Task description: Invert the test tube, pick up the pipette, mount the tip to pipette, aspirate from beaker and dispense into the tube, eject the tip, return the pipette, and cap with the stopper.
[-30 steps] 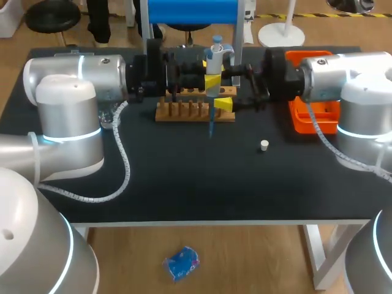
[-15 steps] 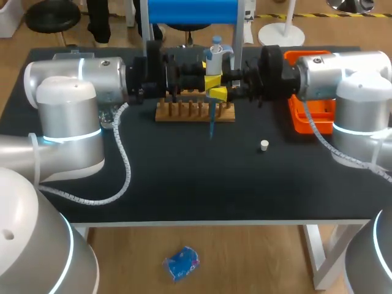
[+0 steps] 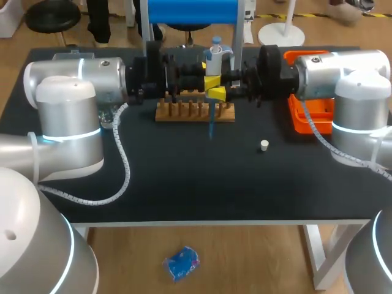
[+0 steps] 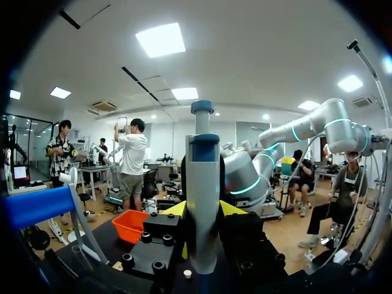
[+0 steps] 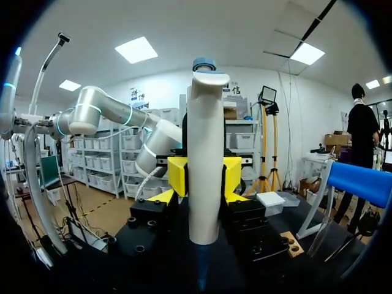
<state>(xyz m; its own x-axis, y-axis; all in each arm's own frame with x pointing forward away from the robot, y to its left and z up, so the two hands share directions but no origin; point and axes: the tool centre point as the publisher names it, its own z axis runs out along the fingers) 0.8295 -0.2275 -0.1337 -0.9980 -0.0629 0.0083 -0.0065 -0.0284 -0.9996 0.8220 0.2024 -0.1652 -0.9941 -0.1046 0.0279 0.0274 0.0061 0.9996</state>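
The pipette stands upright over the right end of the wooden rack. It has a pale grey-white barrel, a blue band near the top and a blue plunger knob above that. The left fingers clamp its body from both sides. A slim blue tip is mounted on its lower end and points straight down, ending in front of the rack. The stopper, small and white, sits on the counter in front of the rack and off to its right, well apart from it.
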